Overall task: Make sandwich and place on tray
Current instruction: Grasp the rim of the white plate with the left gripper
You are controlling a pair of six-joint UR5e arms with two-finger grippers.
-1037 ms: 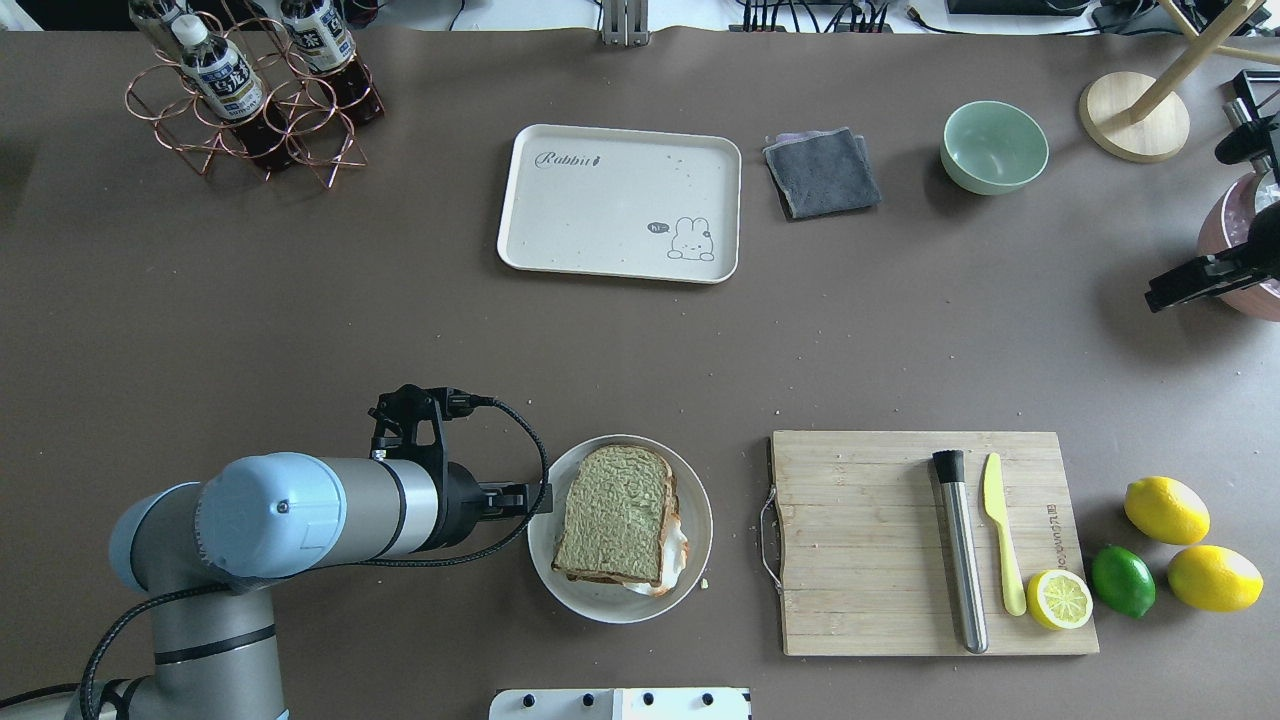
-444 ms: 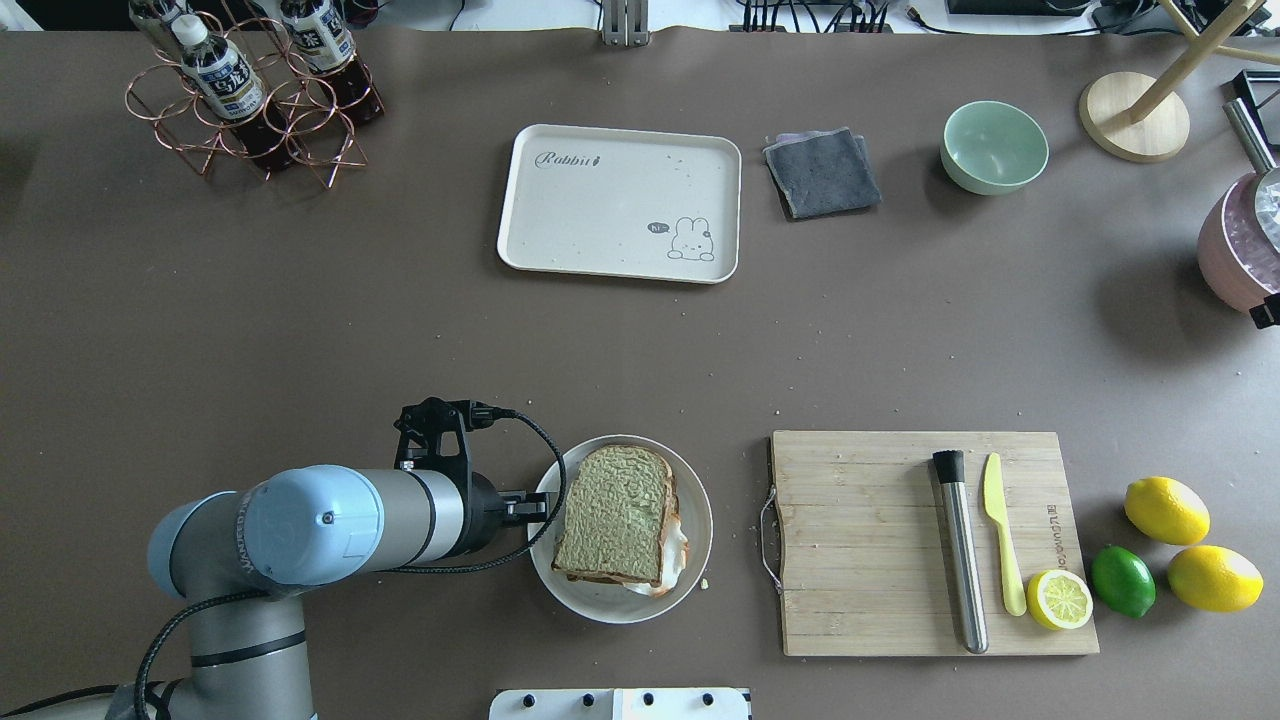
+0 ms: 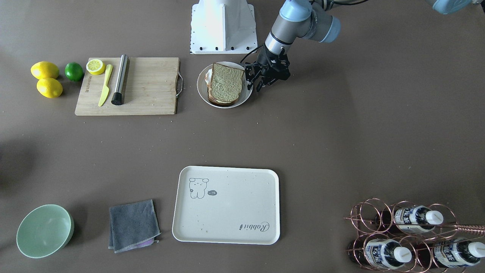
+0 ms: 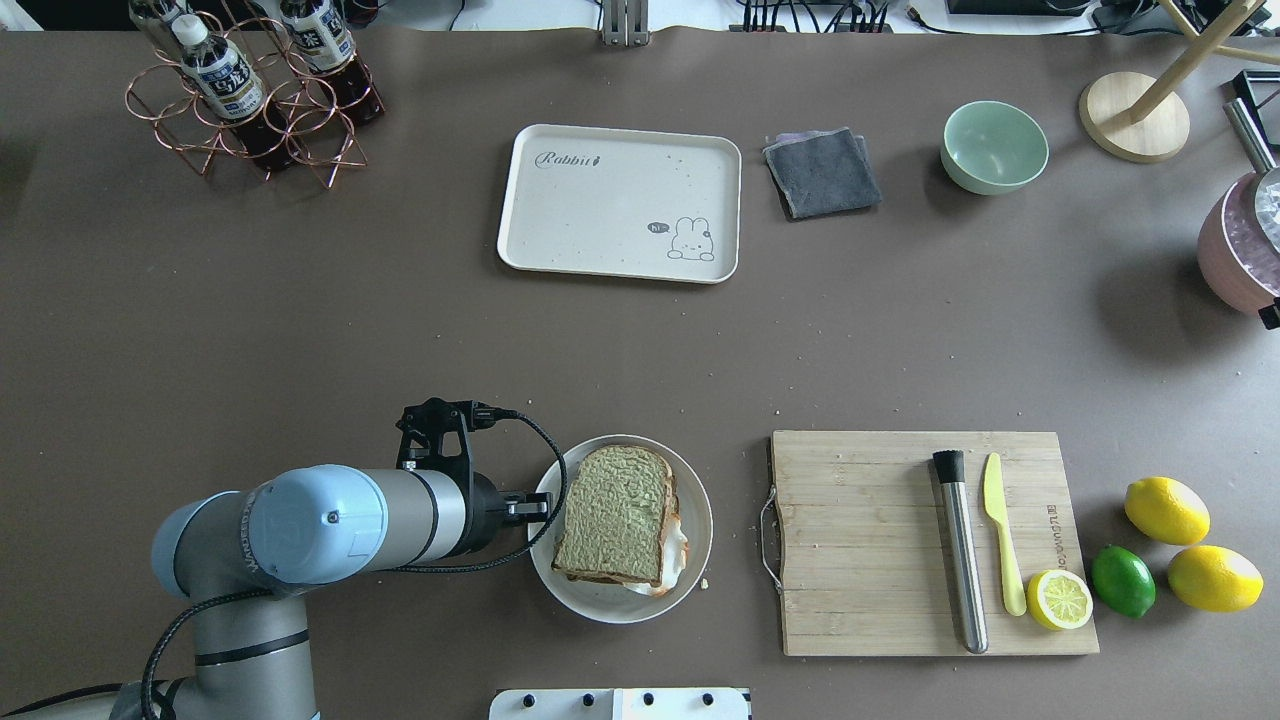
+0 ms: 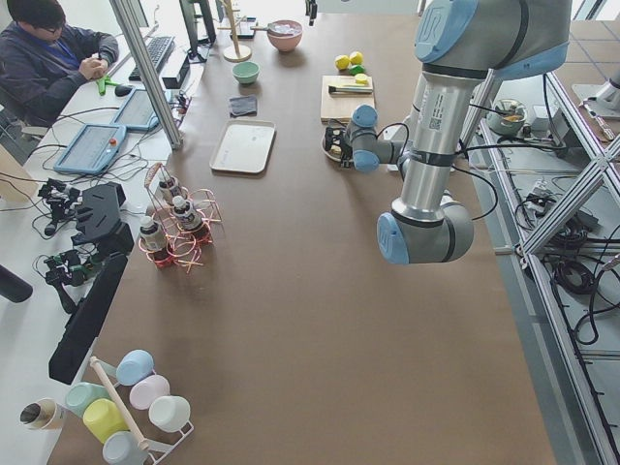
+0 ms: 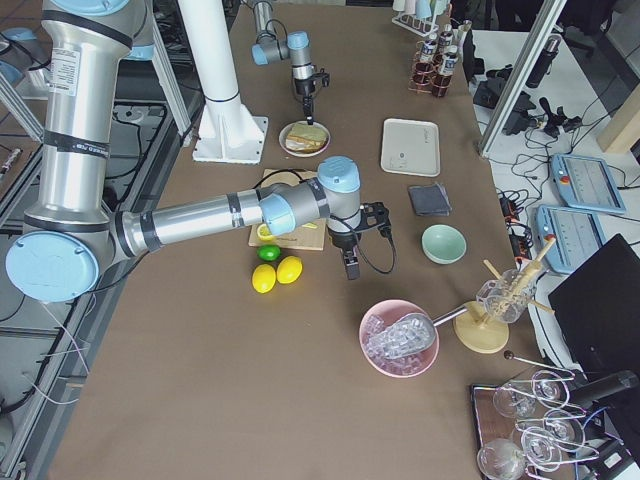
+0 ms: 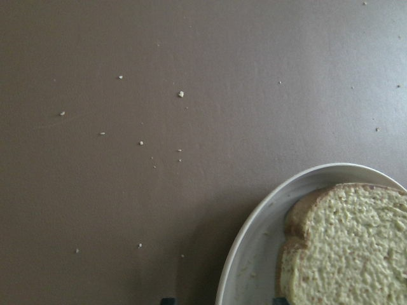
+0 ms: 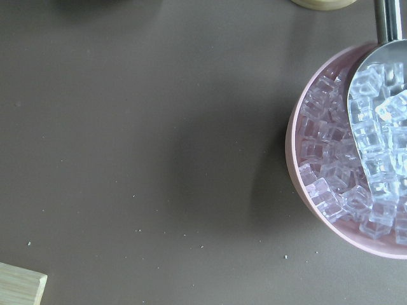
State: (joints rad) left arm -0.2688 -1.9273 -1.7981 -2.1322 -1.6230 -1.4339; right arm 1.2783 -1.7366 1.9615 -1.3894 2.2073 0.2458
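The sandwich (image 4: 615,515) sits on a round white plate (image 4: 610,603), close to the robot's side of the table. The top slice is greenish with a brown crust. A bit of white egg (image 4: 678,562) peeks out at one edge.

The left gripper (image 4: 537,508) is down low, right at the rim of the plate, on the side where the left arm comes in. Its two fingers are spread apart. In the left wrist view only the dark tips show at the bottom edge. One is over the bare table and one is over the plate beside the bread, with the rim between them.

The tray (image 4: 600,220) (the cream one with the little rabbit drawn on it) lies flat on the far side of the table, well apart from the plate. A grey cloth (image 4: 822,172) and a green bowl (image 4: 994,147) lie beside it.

The right gripper (image 6: 349,268) hangs over the table near a pink bowl (image 8: 294,146) full of ice cubes (image 8: 343,159). I cannot tell whether its fingers are apart or together.

Next to the plate is a wooden cutting board (image 4: 860,540). On it lie a metal stick (image 4: 960,560), a yellow knife (image 4: 1000,540) and half a lemon (image 4: 1059,598).
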